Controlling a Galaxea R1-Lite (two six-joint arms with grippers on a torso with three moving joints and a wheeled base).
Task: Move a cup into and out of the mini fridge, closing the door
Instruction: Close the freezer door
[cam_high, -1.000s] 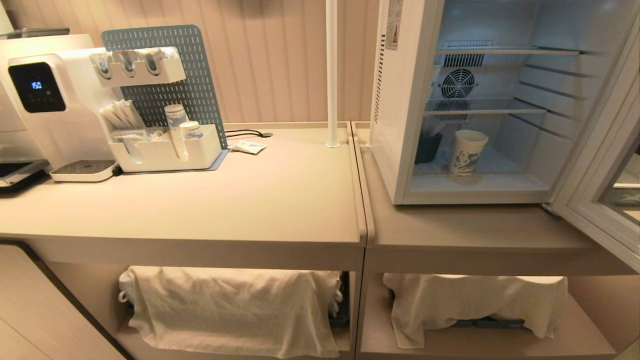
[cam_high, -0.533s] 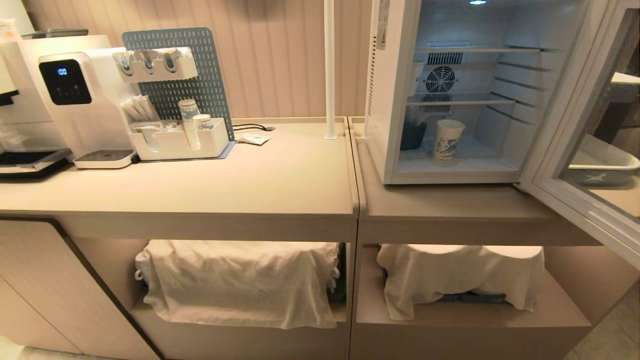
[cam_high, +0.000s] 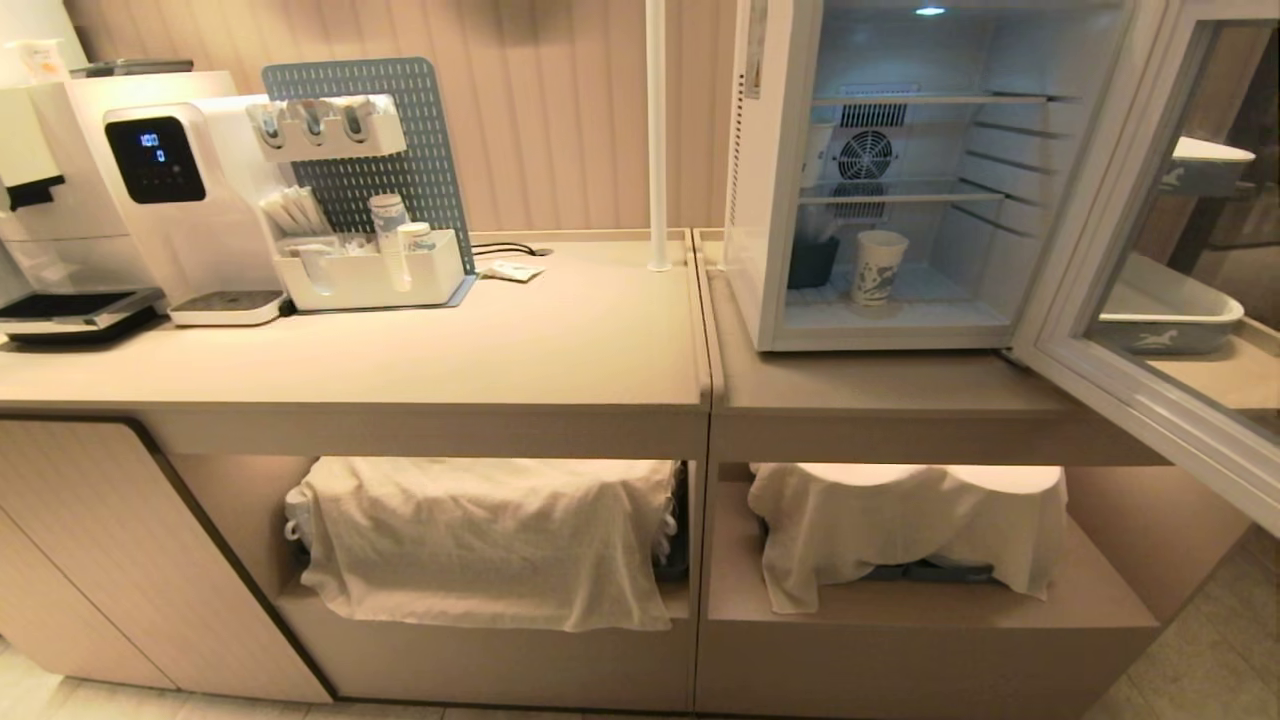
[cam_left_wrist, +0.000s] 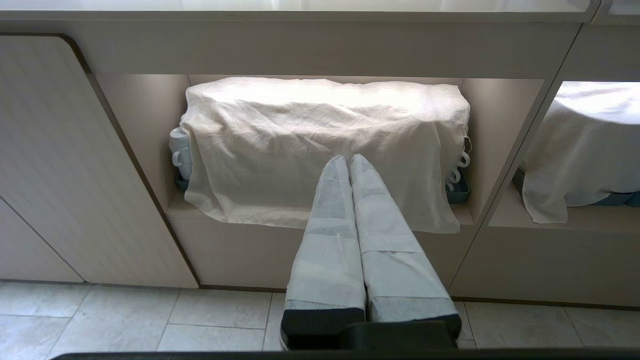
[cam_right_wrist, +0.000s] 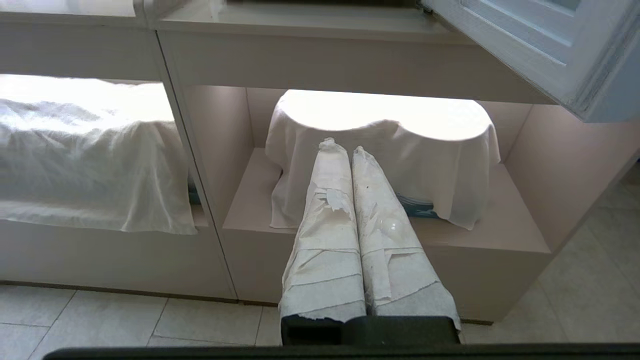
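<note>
With the head view now showing more floor and the counter farther off than a second ago, the cup (cam_high: 879, 267) stands inside the mini fridge (cam_high: 765, 200), at 3 o'clock its door (cam_high: 1130, 330) open; left gripper (cam_left_wrist: 348, 159) and right gripper (cam_right_wrist: 341, 146), both clenched empty, sit low, suggesting a retreat before closing.

White cloths (cam_high: 490, 540) drape over whatever sits in both lower shelf bays, hiding it; only white mug handles (cam_left_wrist: 176, 150) and the edge of a blue-grey tray (cam_left_wrist: 457, 192) peek out at the sides. The fridge door (cam_high: 1120, 330) runs off the right edge of the head view, and the mini fridge (cam_high: 770, 200) is cropped at the top. The coffee machine (cam_high: 60, 190) is cut by the left edge. The print on the cup (cam_high: 878, 268) is too small to read. Neither arm appears in the head view.
</note>
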